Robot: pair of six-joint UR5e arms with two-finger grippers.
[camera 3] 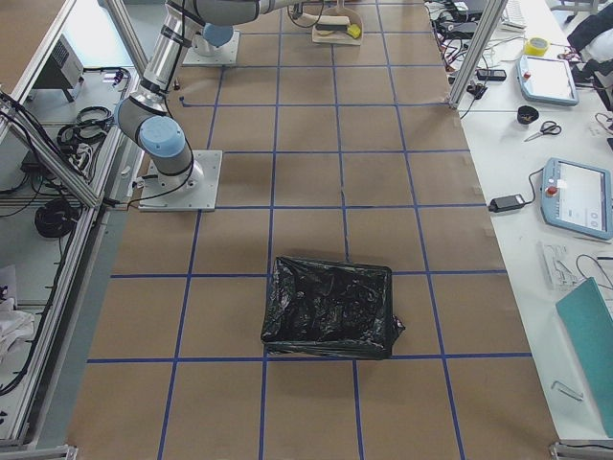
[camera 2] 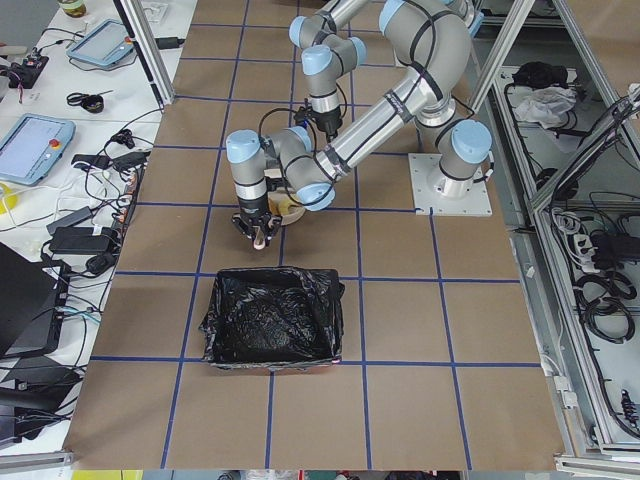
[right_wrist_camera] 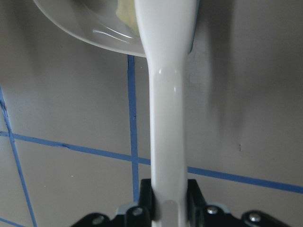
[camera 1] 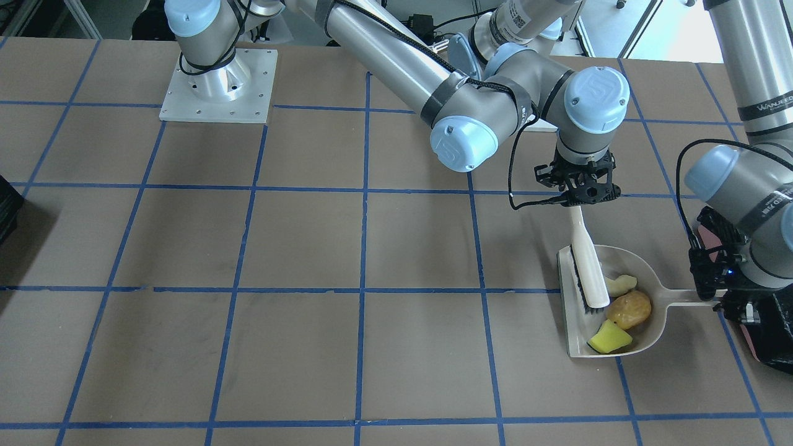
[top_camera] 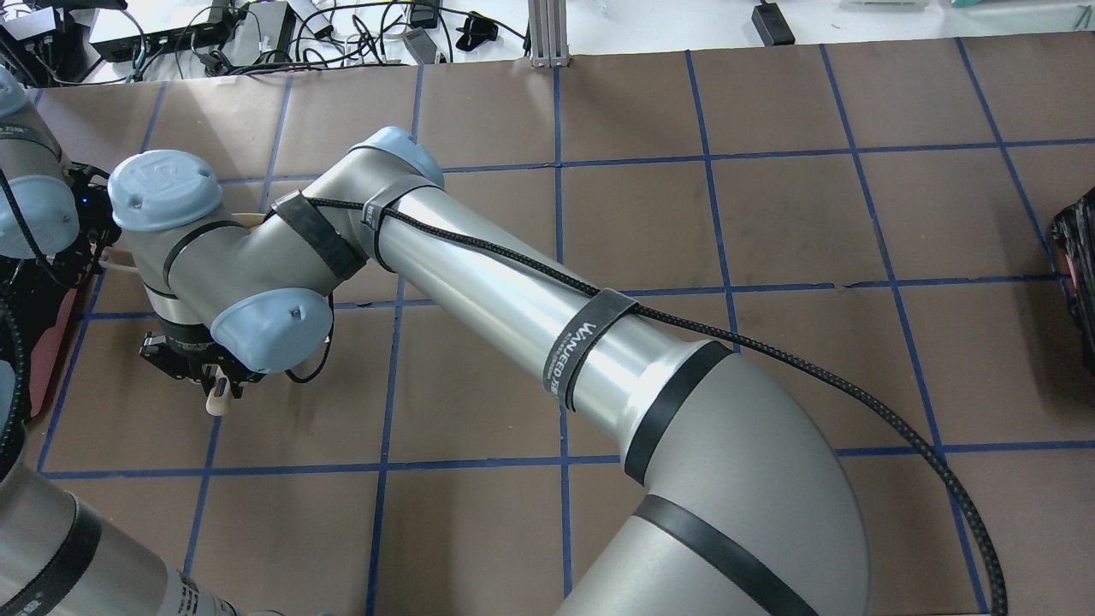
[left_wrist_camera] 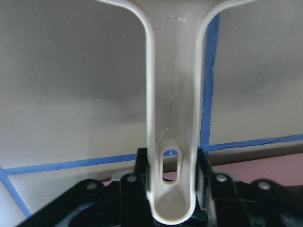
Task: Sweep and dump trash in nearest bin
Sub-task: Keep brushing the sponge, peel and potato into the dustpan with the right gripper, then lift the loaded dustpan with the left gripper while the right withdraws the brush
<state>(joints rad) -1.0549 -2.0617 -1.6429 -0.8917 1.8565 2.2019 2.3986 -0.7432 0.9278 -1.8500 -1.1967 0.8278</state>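
Note:
The three scraps lie in the white dustpan (camera 1: 653, 331): the brown wrinkled lump (camera 1: 629, 309), the pale peel slice (camera 1: 621, 285) and the yellow wedge (camera 1: 610, 339). My left gripper (camera 1: 712, 297) is shut on the dustpan's handle (left_wrist_camera: 173, 142), and the pan rests on the table. My right gripper (camera 1: 579, 198) is shut on the handle of a white brush (camera 1: 587, 272), whose black bristles stand at the pan's mouth. The handle also shows in the right wrist view (right_wrist_camera: 165, 118). The black-lined bin (camera 1: 765, 334) with its pinkish side stands right behind the left gripper. It also shows in the exterior left view (camera 2: 272, 318).
A second black-lined bin (camera 3: 330, 307) stands near the table's other end and shows at the overhead view's right edge (top_camera: 1080, 274). My right arm (top_camera: 513, 291) stretches across the table to the left side. Its base plate (camera 1: 217, 87) is at the robot's edge.

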